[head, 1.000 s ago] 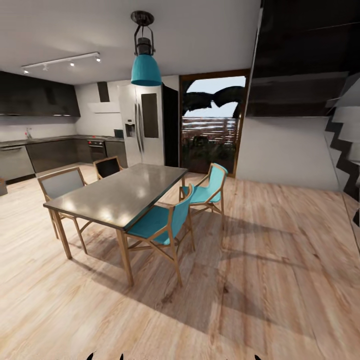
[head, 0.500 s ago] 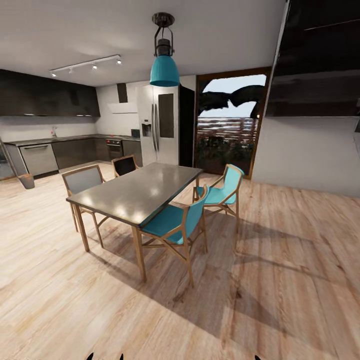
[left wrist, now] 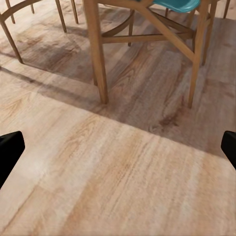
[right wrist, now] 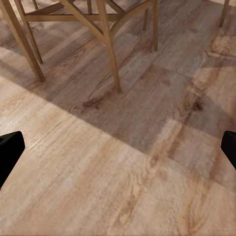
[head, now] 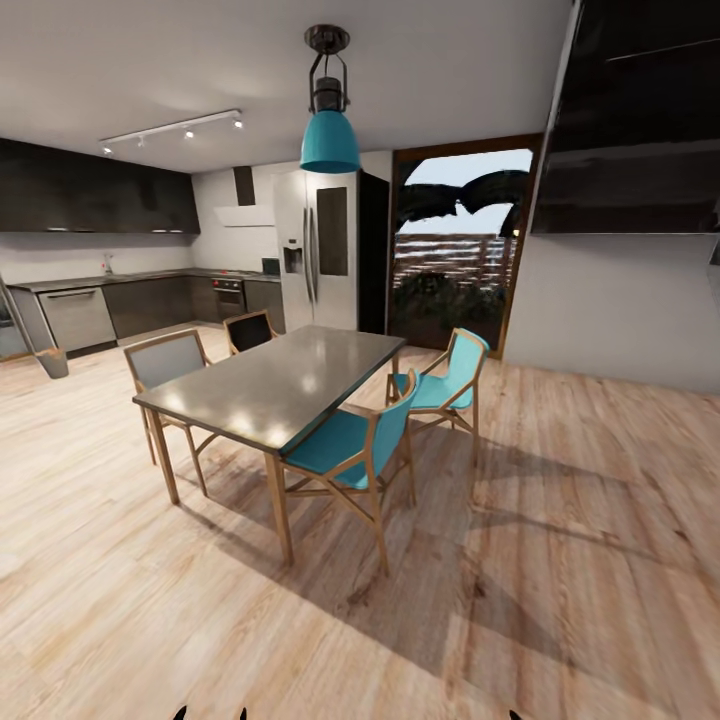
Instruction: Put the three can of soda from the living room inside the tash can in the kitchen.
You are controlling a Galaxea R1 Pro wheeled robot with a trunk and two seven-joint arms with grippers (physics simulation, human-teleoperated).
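While I'm parked out on the wood floor (head: 560,560) of the dining area, the head camera looks across a grey-topped table (head: 275,385) with teal chairs (head: 350,445) round it, and the kitchen (head: 110,300) sits off at the far left: dark cabinets, a steel fridge (head: 315,250), a teal lamp (head: 328,140) hanging over the table.

There's a small bin-shaped thing (head: 53,362) on the floor by the kitchen cabinets. It could be the trash can, but it's too small for me to call it.

No soda cans anywhere I'm looking, so I can't say where they are. Going by that, I'd judge the job is in a travelling stretch, with nothing here proving any can is binned (or even picked up).

Left claw (left wrist: 118,147): fingertips sit far apart at the edges of its wrist camera, nothing between them, just floor and chair legs. Right claw (right wrist: 118,147): same story, spread wide and empty over bare planks.

So as far as I can tell, fetching and dropping cans is all still ahead.
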